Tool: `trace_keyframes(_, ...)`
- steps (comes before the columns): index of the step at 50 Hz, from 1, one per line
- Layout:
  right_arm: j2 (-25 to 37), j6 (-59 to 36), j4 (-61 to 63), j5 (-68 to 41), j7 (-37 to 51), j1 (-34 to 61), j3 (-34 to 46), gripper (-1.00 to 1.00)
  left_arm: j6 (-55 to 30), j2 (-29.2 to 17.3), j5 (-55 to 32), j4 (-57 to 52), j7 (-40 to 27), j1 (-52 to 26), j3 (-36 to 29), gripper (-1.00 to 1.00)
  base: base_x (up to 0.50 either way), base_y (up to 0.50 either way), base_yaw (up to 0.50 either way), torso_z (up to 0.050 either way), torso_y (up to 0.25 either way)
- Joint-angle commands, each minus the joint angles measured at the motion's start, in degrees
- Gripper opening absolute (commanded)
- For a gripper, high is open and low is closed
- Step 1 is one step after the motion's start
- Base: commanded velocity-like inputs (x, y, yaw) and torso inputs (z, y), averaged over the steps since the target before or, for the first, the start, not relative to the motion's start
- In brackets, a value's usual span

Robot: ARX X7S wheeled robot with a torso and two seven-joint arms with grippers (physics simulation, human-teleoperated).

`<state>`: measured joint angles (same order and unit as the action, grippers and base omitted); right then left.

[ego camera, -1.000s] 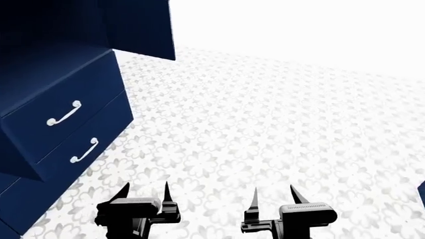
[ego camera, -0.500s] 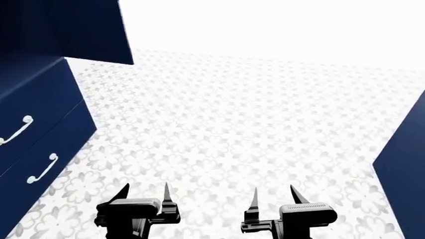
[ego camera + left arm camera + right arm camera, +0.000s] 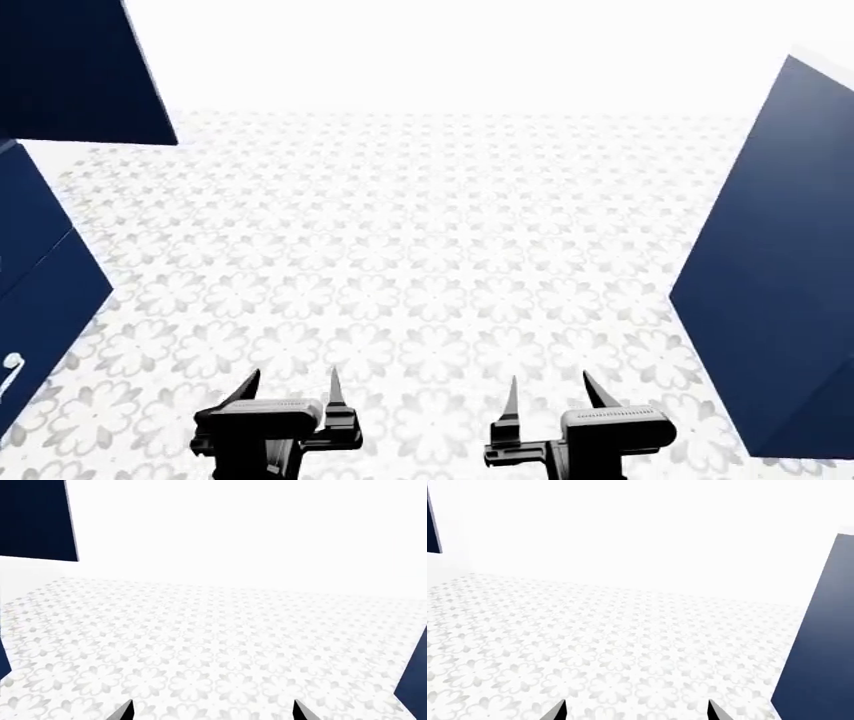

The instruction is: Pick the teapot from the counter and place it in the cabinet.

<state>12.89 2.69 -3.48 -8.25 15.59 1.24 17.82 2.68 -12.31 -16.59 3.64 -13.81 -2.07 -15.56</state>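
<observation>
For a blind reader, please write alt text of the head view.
Both black claws, left and right, hang open and empty over white floral floor tiles. Navy furniture stands on both sides; no teapot shows.

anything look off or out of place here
Nothing stands out. Both grippers, left and right, hang open and empty over clean floral floor tiles, with navy units at the left and right edges. No spill or damage shows; the teapot is not in view.
</observation>
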Motion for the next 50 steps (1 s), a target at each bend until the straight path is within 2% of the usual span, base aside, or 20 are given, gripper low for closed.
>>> trace_keyframes(1, 0.1, 0.2, -0.2, -0.1, 0.2, 0.2, 0.3, 1.0, 0.2, -0.2, -0.2, 0.2, -0.1, -0.1, -0.2, 1.0, 0.0, 0.0, -0.5, 0.0, 0.0)
trace_keyframes(23, 0.8, 1.4, 0.1, 0.6, 0.7, -0.1, 1.4, 1.0, 0.2, -0.5, -0.8, 0.2, -0.6, -0.3, -0.6, 1.0, -0.03, 0.0, -0.05, 0.0, 0.0)
trace_keyframes(50, 1.2, 1.3, -0.4, 0.5, 1.2, 0.2, 2.3, 1.0, 0.4, -0.9, -1.2, 0.2, -1.0, -0.3, -1.2, 1.0, -0.5, 0.0, 0.0, 0.0, 0.0)
